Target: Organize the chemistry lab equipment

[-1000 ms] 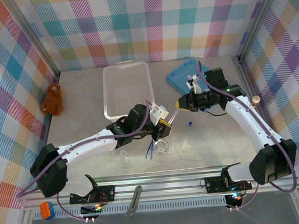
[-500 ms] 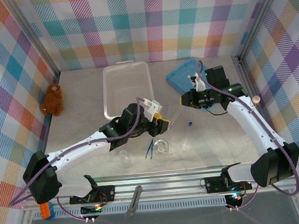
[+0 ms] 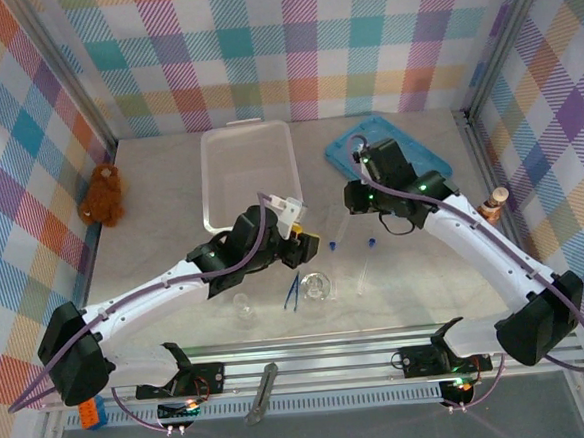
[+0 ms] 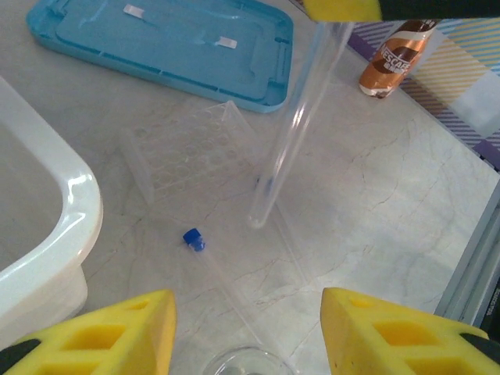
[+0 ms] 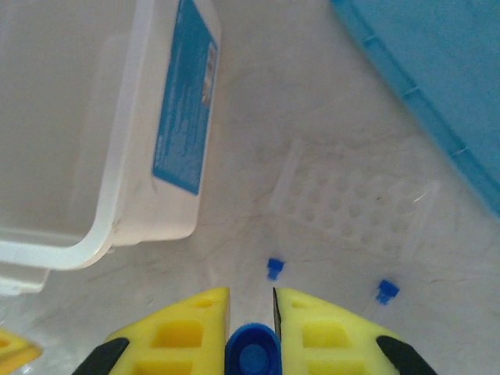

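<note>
Pale marbled tabletop (image 3: 160, 198), plaid walls (image 3: 290, 49); blue-capped tube (image 4: 193, 239) lying loose.

Brown teddy bear (image 3: 102, 194) at 9 o'clock on the table (image 3: 163, 238), near the left wall. Clear plastic bin (image 3: 209, 180) at 12, blue lid (image 3: 340, 153) flat at 1. Brown-and-white bottle figure (image 4: 394, 58) at 3, upright; its label possibly reads Nescafé, too blurred to be sure.
</note>
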Robot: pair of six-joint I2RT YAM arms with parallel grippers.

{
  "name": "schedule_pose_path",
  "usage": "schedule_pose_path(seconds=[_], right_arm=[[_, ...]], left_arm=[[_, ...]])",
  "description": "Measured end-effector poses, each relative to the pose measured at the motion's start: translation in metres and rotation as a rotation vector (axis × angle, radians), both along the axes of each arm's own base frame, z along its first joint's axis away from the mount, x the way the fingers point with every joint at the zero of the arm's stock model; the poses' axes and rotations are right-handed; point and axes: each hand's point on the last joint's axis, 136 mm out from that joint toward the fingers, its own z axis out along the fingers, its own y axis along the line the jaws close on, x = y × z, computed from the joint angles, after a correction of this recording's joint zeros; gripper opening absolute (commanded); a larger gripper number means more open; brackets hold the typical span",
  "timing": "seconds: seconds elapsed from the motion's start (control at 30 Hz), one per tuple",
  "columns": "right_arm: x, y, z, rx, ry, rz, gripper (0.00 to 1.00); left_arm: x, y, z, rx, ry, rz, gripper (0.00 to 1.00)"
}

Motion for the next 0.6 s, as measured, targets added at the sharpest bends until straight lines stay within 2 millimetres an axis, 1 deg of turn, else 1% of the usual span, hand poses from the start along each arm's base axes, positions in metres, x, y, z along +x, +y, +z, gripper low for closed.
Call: schedule_pose_path(seconds=[0.23,0.47,0.6], right_arm=[[0.026,0.009,-0.003,-0.109,-0.127,-0.078,0.15],[0.052,0.004,-0.001,-0.155,-0.232,-0.177,0.15],[0.066,0.006,-0.011,-0.183,-0.251,-0.209,0.15]], left_arm=[[-0.006,0.007,-0.011,0.024,0.041,0.010,0.52],[-0.011,0.011,-0.014,0.023,0.060,0.009,0.52],[-0.017,0.013,-0.018,0.018,0.083,0.002,0.52]])
